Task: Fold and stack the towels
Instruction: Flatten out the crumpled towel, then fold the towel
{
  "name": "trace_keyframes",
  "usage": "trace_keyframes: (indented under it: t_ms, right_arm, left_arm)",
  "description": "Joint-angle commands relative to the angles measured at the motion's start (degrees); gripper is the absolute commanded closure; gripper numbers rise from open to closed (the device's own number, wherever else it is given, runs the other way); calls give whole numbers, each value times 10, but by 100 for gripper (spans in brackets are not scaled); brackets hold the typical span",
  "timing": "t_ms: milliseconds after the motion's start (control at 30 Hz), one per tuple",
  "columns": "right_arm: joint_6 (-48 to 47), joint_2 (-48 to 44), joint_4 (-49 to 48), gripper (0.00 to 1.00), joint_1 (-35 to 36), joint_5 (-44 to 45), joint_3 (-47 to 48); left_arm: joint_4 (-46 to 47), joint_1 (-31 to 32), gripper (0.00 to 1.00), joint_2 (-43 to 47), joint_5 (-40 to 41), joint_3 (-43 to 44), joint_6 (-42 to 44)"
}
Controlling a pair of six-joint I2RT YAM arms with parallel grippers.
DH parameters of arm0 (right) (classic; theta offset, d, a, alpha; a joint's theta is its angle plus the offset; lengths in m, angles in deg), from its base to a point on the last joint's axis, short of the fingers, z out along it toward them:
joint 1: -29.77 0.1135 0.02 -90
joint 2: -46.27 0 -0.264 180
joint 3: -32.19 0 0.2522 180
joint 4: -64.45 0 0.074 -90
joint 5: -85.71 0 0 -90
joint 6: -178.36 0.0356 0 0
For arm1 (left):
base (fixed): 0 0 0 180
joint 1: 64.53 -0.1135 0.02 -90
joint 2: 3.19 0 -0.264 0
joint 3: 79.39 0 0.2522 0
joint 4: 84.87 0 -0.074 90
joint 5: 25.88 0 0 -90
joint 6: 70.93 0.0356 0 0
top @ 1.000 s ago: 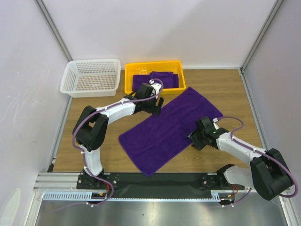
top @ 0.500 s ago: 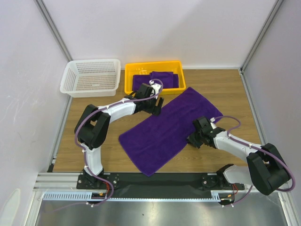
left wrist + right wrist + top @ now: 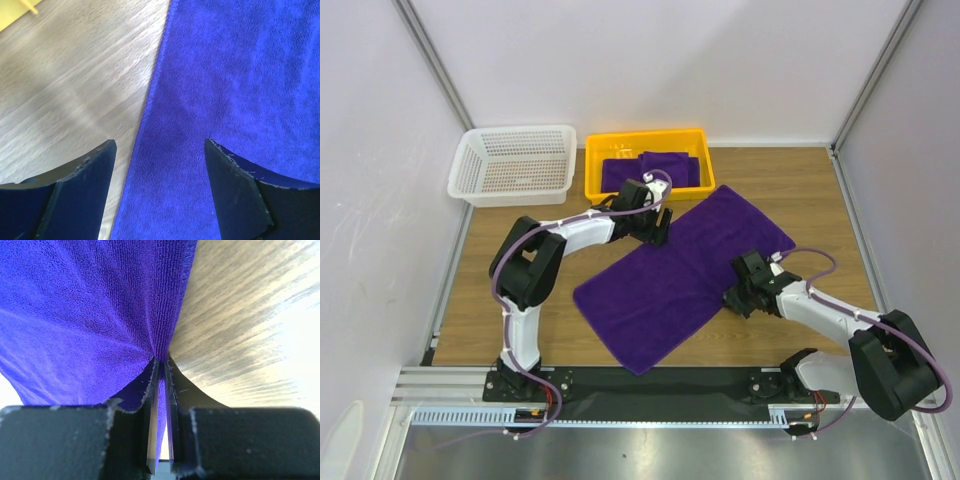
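Note:
A deep purple towel (image 3: 680, 270) lies spread flat and slanted across the wooden table. My right gripper (image 3: 732, 296) is at its right long edge, shut on the towel's hem (image 3: 167, 335), which is pinched between the two fingers. Over the towel's upper left edge (image 3: 150, 100) my left gripper (image 3: 660, 235) stands open, one finger above bare wood and the other above the cloth. Folded purple towels (image 3: 655, 170) lie in the yellow tray (image 3: 645, 141) behind.
A white mesh basket (image 3: 514, 165) stands at the back left beside the yellow tray. Bare wooden table (image 3: 800, 190) shows on the right and at the left of the spread towel. Grey walls close in the sides and back.
The right gripper has closed on the towel's right edge. The left gripper has shifted slightly right, onto the towel's upper left edge, and has narrowed a little.

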Motion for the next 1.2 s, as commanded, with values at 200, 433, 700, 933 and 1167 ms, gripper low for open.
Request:
trace_keyframes:
  t_ms: [200,433,700,933,1167]
  right_arm:
    - [-5,-11,29,89,2,24,-9]
    - [-10,-8,29,90,2,18,-9]
    - [-12,-9,32,92,2,18,-10]
    - [-11,-7,32,94,2,17,-10]
    - [-10,-12,39,98,2,19,-11]
  left_arm:
    - [40,1,27,-29,-20,38,-1]
    - [37,3,30,-52,-17,62,-3]
    - [21,9,45,-58,-23,72,10]
    - [21,11,59,-66,-28,67,17]
    - [29,10,76,-69,-16,70,14]
